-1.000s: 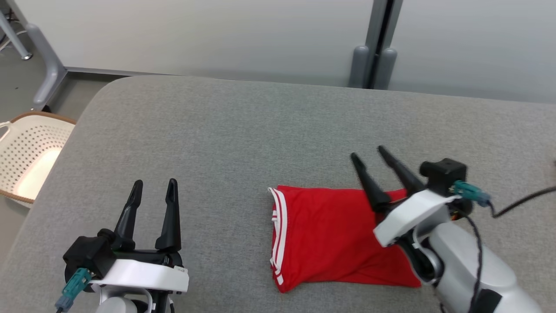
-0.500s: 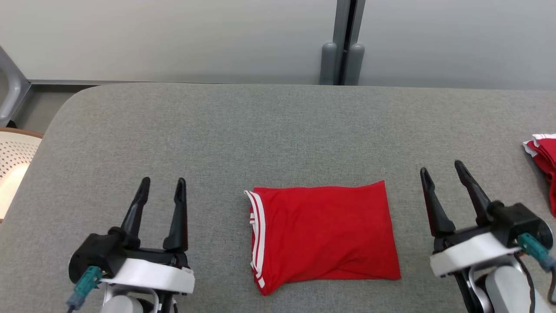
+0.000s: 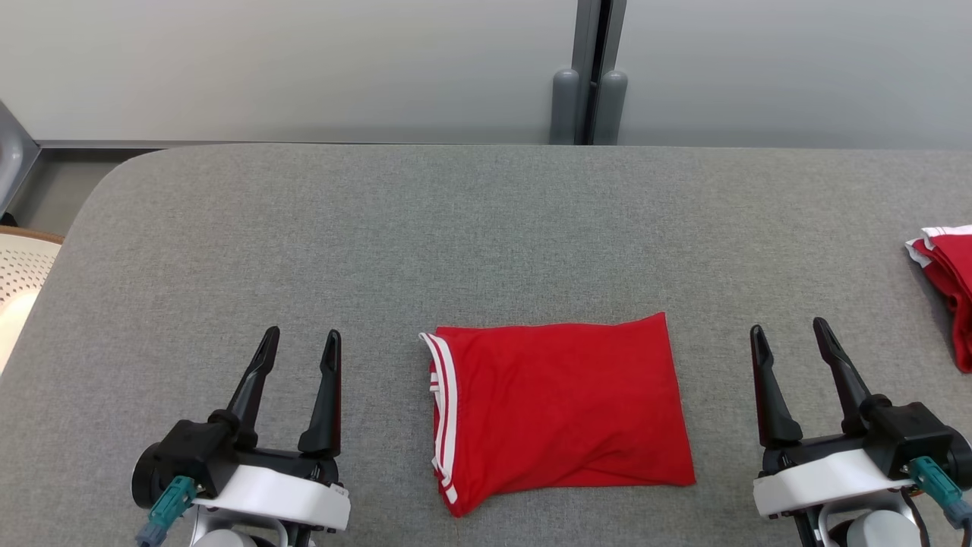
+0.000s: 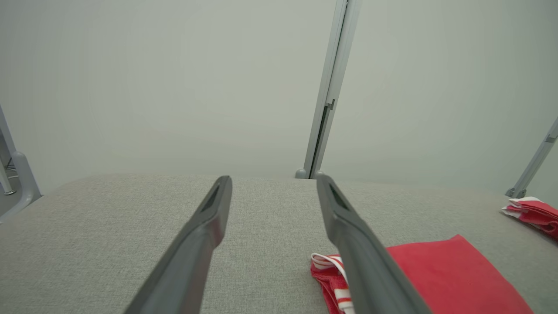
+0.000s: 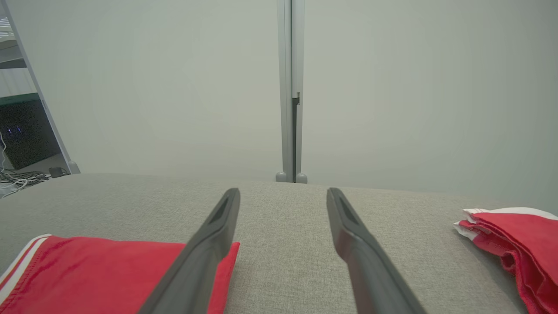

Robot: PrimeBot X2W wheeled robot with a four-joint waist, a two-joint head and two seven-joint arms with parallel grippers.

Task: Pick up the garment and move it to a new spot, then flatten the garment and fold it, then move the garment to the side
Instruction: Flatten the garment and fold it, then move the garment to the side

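My folded red garment (image 3: 562, 410) lies flat on the grey table (image 3: 486, 228), between my two grippers and touching neither. My left gripper (image 3: 302, 334) and right gripper (image 3: 788, 327) are both spread wide, holding nothing. A folded red-and-white cloth (image 3: 945, 262) sits at the far right.

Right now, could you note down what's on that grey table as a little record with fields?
surface: grey fabric table
centre: folded red garment, lying flat, white-striped edge toward the robot's left
right edge: second red garment, partly out of frame
left gripper: open, empty, left of the folded garment
right gripper: open, empty, right of it
beyond left edge: pale perforated basket
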